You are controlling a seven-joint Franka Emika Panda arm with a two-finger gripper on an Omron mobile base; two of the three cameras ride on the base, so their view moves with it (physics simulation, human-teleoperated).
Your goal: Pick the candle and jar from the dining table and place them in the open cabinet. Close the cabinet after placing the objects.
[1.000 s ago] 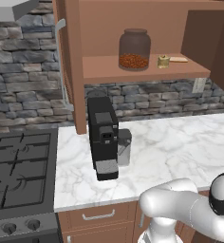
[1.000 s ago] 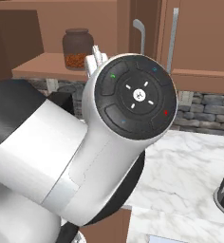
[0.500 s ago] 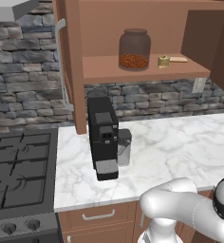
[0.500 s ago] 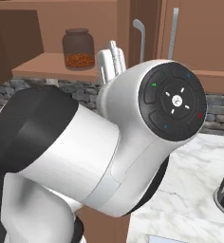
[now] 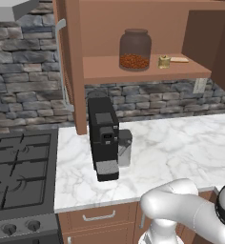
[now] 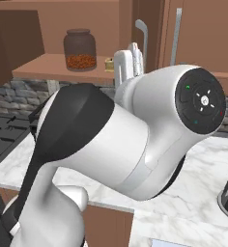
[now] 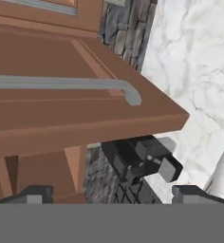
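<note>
Already we see the jar [image 5: 135,49] and the candle [image 5: 164,61] on the shelf of the open cabinet [image 5: 148,71].
Our gripper [image 7: 111,193] holds its jaws wide apart with nothing between them, facing a cabinet door [image 7: 61,114] with a silver handle [image 7: 66,85]; the black coffee machine [image 5: 104,138] stands on the marble counter [image 5: 181,143] below.

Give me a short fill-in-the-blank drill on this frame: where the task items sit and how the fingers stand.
1. The jar and the candle both stand on the cabinet ____.
2. Seen from the left base view, the candle stands to the ____ of the jar.
3. Below the cabinet, a black ____ machine stands on the marble counter.
4. The gripper has its fingers ____, holding nothing.

Missing words: shelf; right; coffee; open
</note>
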